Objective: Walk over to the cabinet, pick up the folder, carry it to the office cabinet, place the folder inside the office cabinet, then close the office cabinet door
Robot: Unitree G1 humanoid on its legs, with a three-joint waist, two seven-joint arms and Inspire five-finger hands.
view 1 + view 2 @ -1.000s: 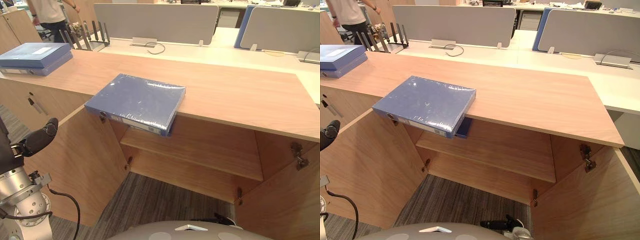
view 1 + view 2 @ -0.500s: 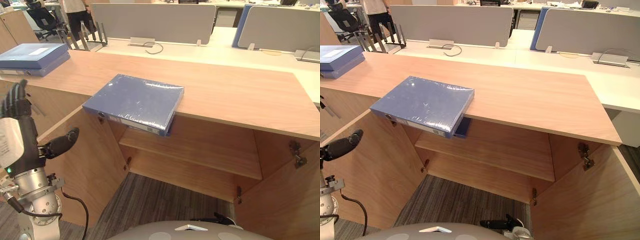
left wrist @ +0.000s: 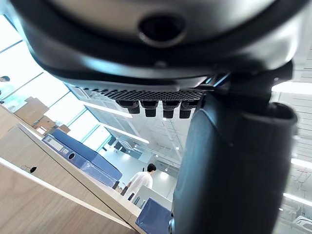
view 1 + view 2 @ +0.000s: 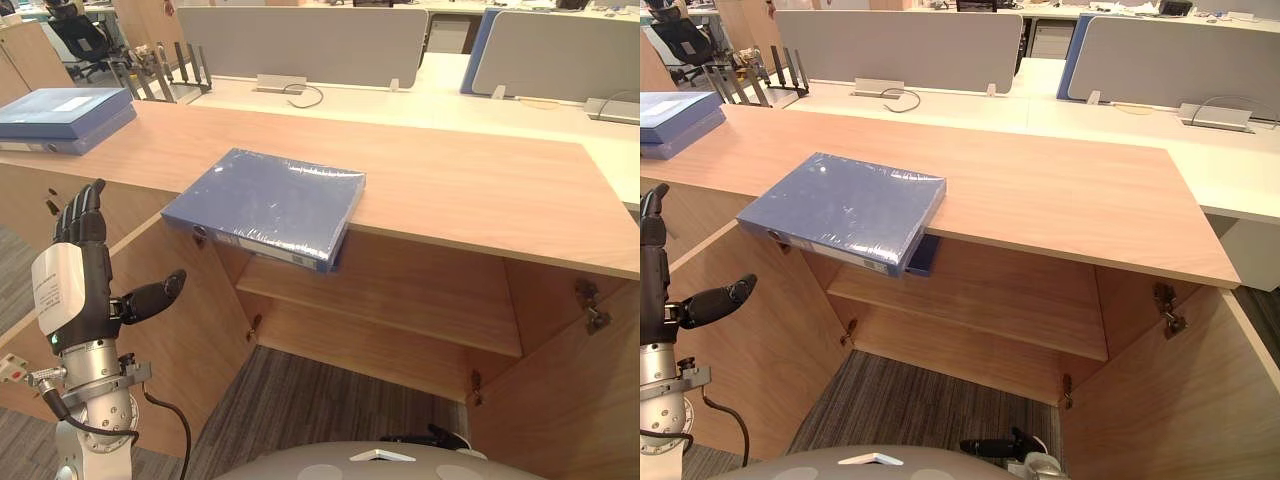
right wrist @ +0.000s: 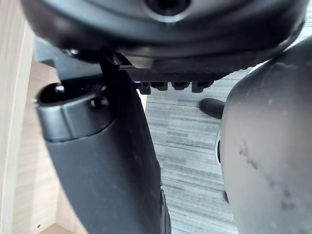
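Note:
A blue folder (image 4: 265, 205) in clear plastic wrap lies flat on the wooden cabinet top (image 4: 480, 190), its near corner hanging over the front edge above the open cabinet. My left hand (image 4: 75, 285) is raised at the lower left, in front of the open left door. It is open, with fingers straight up and thumb pointing toward the cabinet, well short of the folder and holding nothing. In the right wrist view my right hand (image 5: 107, 156) hangs over grey carpet beside a wooden panel, open and empty.
Below the top, both cabinet doors (image 4: 170, 340) (image 4: 570, 400) stand open around a shelf (image 4: 400, 300); a small blue item (image 4: 925, 255) lies on it under the folder. Two more blue folders (image 4: 65, 115) are stacked at the far left. A file rack (image 4: 165, 68) and desk dividers (image 4: 300, 45) stand behind.
My left hand has come down and moved right, its fingers now straight up. The person at the back left has walked out of my eye views. The folder has not moved.

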